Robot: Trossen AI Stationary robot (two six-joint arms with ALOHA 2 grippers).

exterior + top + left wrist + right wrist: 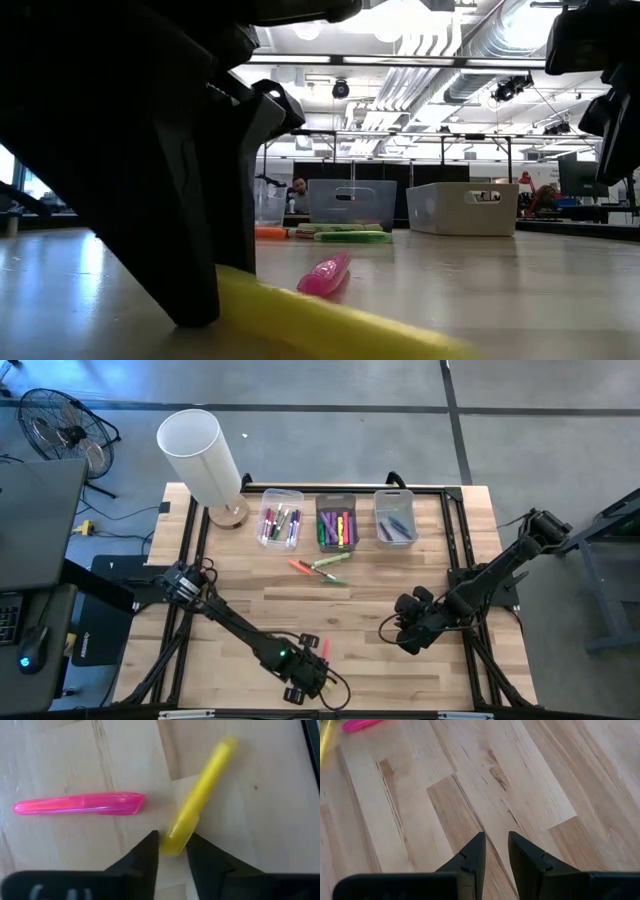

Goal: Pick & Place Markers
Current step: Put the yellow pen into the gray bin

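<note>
- At the near edge of the counter [250, 600], the left gripper [172, 851] is seen lowered over two loose markers, with its jaws set on either side of one end of the yellow marker [200, 800]; the jaws appear nearly closed on it, but a firm clamp cannot be confirmed, and the marker lies flat on the wood.
- Just beside it, a pink marker [80, 804] is found lying flat, outside the jaws and untouched.
- To the right, the right gripper [495, 852] is held above bare wood, its jaws a narrow gap apart with nothing between them; this arm is judged to be waiting.
- Farther back, near the middle, a small cluster of loose markers [320, 568] in orange and green is noted lying just in front of the bins.
- At the far edge, three clear bins [338, 520] are observed in a row, each already holding several markers.
- To the left of the left bin, a white cylinder [200, 455] on a wooden base is noted leaning outward.
- Progress is judged as well advanced: most markers are binned, while the two near ones and the central cluster remain to be placed.
</note>
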